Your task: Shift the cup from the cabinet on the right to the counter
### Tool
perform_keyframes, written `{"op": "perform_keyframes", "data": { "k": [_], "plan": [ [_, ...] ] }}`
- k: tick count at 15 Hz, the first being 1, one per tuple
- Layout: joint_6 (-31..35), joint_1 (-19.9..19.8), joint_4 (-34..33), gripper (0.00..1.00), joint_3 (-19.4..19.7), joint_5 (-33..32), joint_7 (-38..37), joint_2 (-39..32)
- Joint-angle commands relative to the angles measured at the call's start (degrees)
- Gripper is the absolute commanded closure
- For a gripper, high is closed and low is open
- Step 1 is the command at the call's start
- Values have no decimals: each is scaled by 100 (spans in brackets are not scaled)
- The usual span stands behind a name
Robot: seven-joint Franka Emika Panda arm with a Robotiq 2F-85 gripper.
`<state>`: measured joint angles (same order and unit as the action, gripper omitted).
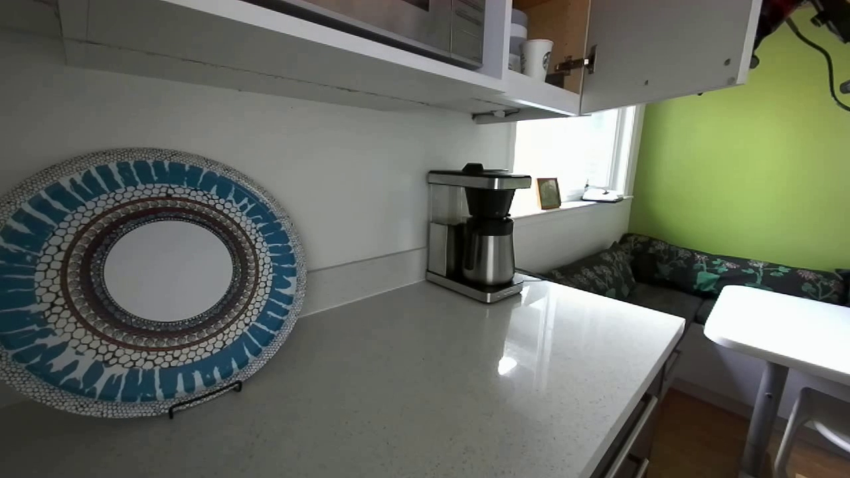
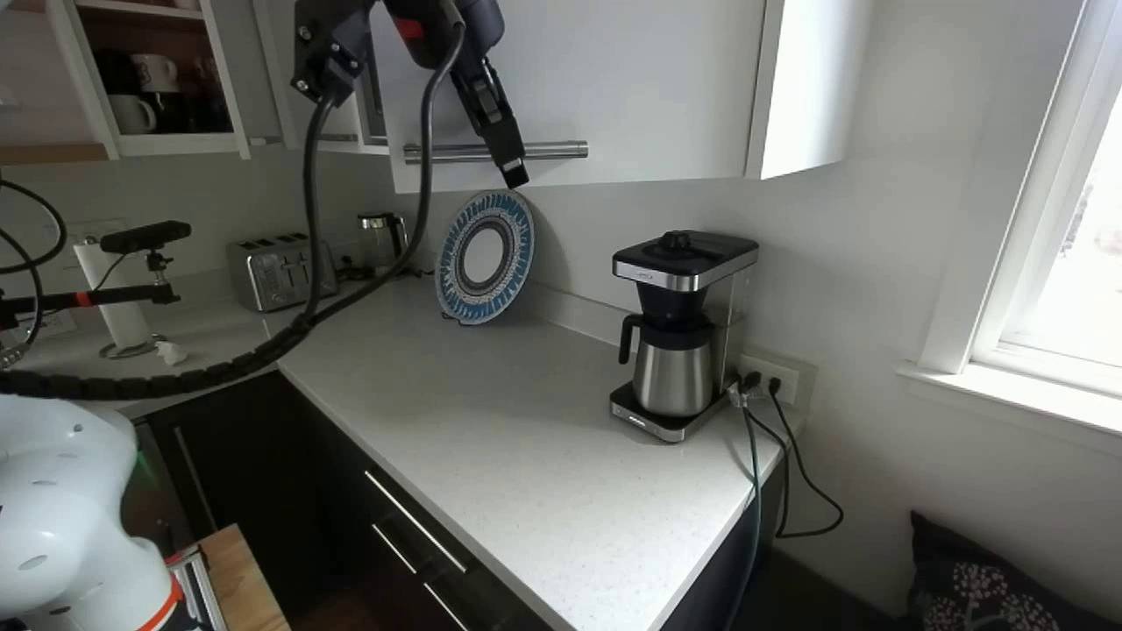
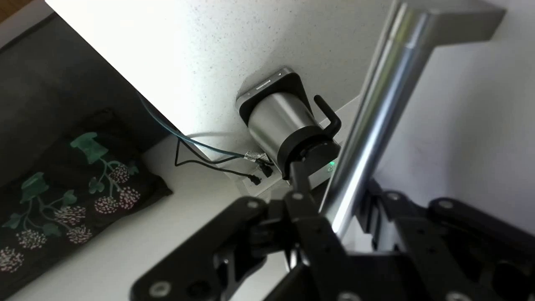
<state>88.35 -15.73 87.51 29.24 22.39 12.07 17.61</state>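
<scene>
In an exterior view we find the cup (image 1: 539, 61) upright inside the cabinet (image 1: 564, 26), above the bench (image 1: 398, 372) and left of the wide-open door (image 1: 664, 53), well apart from the fingers (image 3: 300, 179). These stand on the door's outer side, the bar handle (image 3: 374, 125) between them; whether they are clamped on it, we cannot tell.

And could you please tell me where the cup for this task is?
The white cup stands upright inside the open cabinet, toward the upper right of an exterior view, just left of the door hinge.
</scene>
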Motion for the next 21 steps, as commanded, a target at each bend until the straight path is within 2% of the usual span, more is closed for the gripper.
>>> {"op": "perform_keyframes", "data": {
  "k": [1, 9, 10, 11, 12, 17, 21],
  "plan": [
    [-75, -82, -60, 93, 207, -160, 519, -147],
    [-125, -6, -259, 93, 637, 366, 1067, -359],
    [-113, 1, -270, 64, 638, 378, 1090, -349],
    [-111, 5, -300, 49, 640, 373, 1125, -359],
    [-111, 6, -363, 38, 664, 358, 1183, -398],
    [-119, 0, -600, 1, 820, 477, 1408, -518],
    [-145, -10, -850, 0, 909, 443, 1445, -526]
  ]
}}
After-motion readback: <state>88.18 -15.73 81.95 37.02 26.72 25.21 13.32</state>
